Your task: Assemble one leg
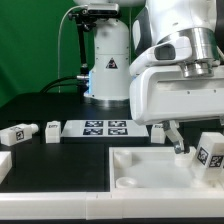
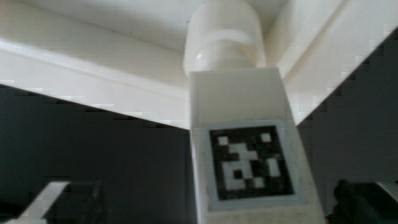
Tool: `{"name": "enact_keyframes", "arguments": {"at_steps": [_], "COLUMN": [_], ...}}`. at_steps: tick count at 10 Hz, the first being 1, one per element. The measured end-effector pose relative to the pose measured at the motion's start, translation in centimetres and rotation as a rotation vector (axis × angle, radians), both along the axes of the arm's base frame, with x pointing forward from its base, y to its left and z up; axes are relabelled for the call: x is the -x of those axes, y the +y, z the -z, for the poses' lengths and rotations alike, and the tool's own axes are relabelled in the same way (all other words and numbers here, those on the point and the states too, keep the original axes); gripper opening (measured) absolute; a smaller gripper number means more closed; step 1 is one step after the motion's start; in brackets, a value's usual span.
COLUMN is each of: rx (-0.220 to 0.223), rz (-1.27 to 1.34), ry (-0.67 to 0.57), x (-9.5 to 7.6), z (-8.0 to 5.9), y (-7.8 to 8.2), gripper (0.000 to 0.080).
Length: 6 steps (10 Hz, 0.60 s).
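One leg (image 1: pixel 210 152), a white block with a black-and-white tag, stands at the exterior view's right end of the large white recessed piece (image 1: pixel 140 172). In the wrist view this leg (image 2: pixel 246 140) fills the middle, and its round end meets an inner corner of that piece (image 2: pixel 89 60). My gripper (image 1: pixel 177 145) hangs over the leg, low over the piece. In the wrist view the gripper (image 2: pixel 210 205) has its dark fingers (image 2: pixel 54 200) wide apart on either side of the leg, not touching it. It is open.
The marker board (image 1: pixel 105 127) lies behind the recessed piece. Two more legs (image 1: pixel 18 132) (image 1: pixel 52 129) lie to its left in the exterior view. Another white part (image 1: pixel 3 160) sits at the left edge, and one (image 1: pixel 158 128) lies beside the board's right end.
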<state>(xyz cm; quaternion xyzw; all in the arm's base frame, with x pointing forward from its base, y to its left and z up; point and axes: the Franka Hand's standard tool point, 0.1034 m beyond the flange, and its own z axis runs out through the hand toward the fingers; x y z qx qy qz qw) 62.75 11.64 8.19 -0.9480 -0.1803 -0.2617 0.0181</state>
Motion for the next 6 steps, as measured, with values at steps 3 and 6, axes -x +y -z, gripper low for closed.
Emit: {"name": "enact_keyframes", "arguments": {"at_steps": [3,6], "rx": [0.001,0.001], "rz": [0.0,0.0], "ry": [0.001,-0.007], "x": [0.0,-0.19], "z": [0.06,-0.43], "y": [-0.12,-0.12], "gripper": [0.0648,0.0649]}}
